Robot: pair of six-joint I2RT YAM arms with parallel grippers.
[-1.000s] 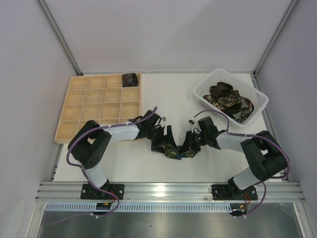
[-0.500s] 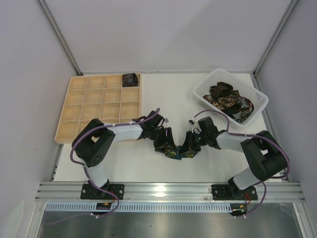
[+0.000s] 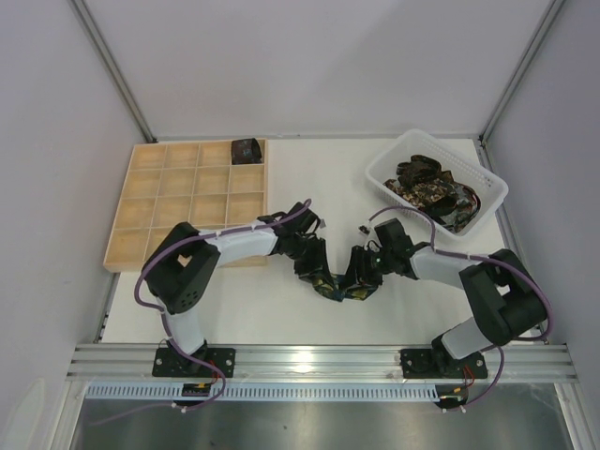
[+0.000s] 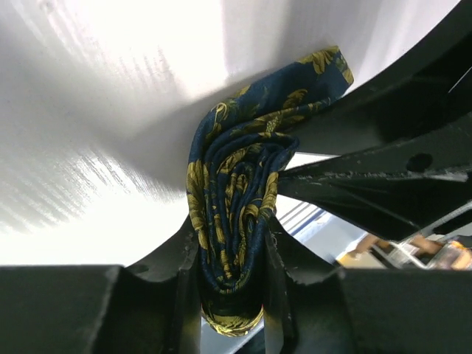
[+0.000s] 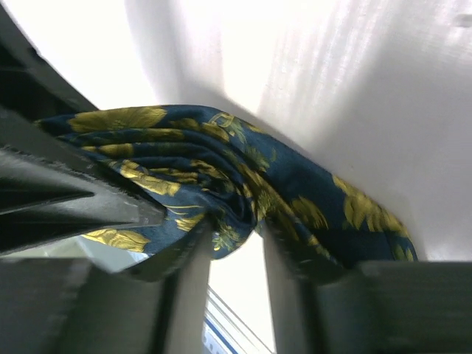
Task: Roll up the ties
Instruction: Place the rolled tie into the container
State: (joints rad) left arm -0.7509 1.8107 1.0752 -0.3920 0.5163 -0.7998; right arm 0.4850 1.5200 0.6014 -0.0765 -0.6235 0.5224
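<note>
Inside the left claw (image 4: 232,240), a navy floral tie (image 4: 237,166) bunches, tightly folded.

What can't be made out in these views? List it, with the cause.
- Number of ties in the white basket: top view, tangled and too small.
- Dark bundle in the wooden tray's corner cell: top view, too small to identify.
- Whether the right jaws pinch the navy tie: right wrist view, bunched fabric covers their tips.

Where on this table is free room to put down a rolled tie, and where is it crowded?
Free: bare table between wooden tray and basket. Crowded: the near middle, where left arm and right arm meet over the navy tie.
</note>
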